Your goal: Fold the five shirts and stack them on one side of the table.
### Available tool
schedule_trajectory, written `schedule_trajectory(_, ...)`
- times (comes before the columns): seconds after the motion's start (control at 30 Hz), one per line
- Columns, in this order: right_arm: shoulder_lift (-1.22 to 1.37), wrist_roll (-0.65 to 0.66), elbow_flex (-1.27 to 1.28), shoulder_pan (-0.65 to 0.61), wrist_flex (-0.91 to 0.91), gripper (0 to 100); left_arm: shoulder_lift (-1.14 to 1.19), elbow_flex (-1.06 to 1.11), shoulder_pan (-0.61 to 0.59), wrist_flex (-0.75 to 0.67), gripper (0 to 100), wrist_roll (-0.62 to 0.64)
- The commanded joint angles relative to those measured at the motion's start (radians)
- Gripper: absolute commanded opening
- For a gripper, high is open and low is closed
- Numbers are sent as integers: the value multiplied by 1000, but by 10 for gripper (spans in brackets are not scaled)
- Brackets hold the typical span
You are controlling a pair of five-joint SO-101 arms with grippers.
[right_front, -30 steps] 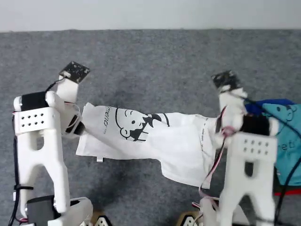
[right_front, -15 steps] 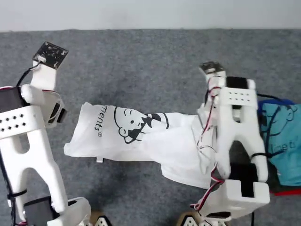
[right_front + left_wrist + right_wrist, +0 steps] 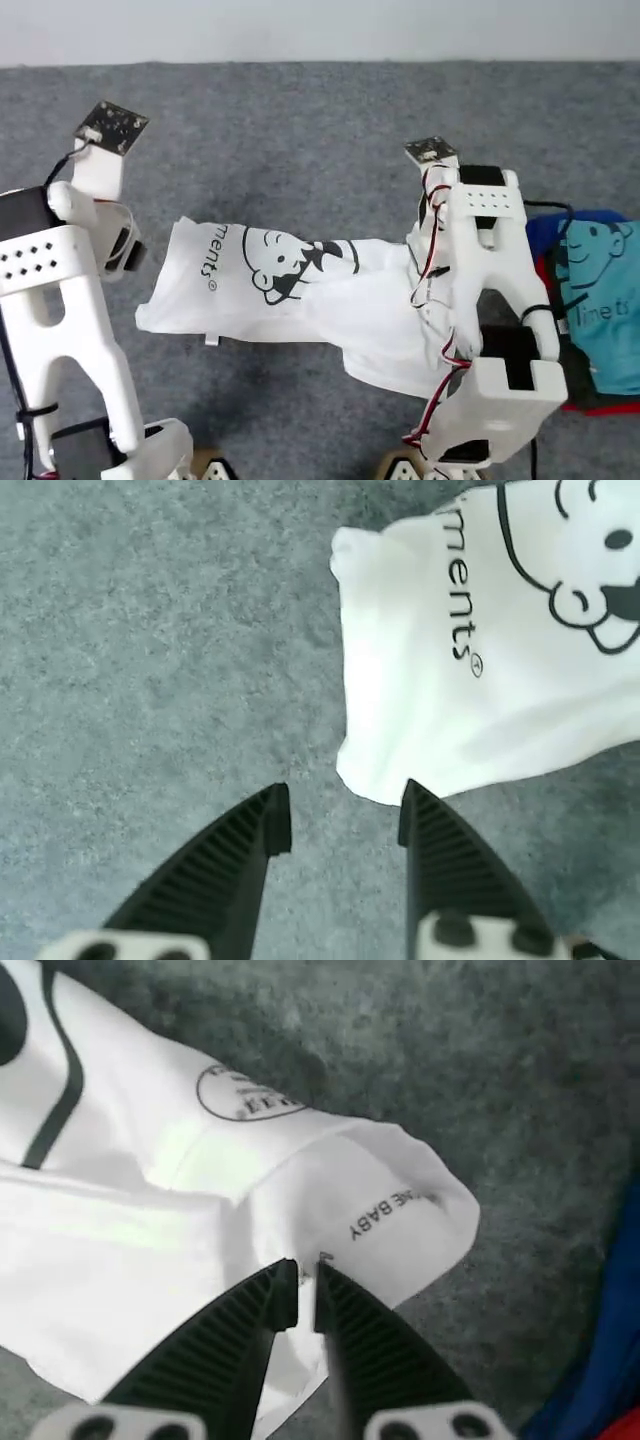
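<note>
1 white shirt (image 3: 300, 300), spread on grey surface (image 3: 300, 130). Left tool (image 3: 345, 805): wide, beside shirt corner. Right tool (image 3: 303, 1280): nearly closed, over shirt's label end.

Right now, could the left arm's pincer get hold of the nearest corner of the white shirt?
Probably yes. The left pincer is open over the grey table, just beside the white shirt corner, with nothing lying between them.

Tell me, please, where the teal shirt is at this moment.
In the high view, the teal shirt lies at the table's right edge atop blue cloth, with the right arm between it and the white shirt.
</note>
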Motion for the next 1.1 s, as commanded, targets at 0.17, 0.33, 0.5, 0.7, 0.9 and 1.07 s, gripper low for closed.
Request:
schedule_trajectory(0.17, -243, 121, -38, 7, 254, 183, -32, 214, 38, -3, 177, -37)
schedule_trajectory(0.33, -387, 150, 61, -12, 239, 181, -26, 266, 40, -40, 177, -38)
schedule_trajectory(0.5, -394, 60, 229, -139, 28, 171, -31, 360, 40, -107, 177, -38)
schedule_trajectory(0.7, -392, 38, 299, -205, -87, 171, -32, 389, 38, -110, 177, -40)
schedule_trajectory(0.9, -283, 32, 330, -200, -162, 169, -28, 414, 34, -163, 177, -40)
schedule_trajectory(1.07, -202, 38, 327, -206, -219, 126, -28, 446, 34, -181, 177, -40)
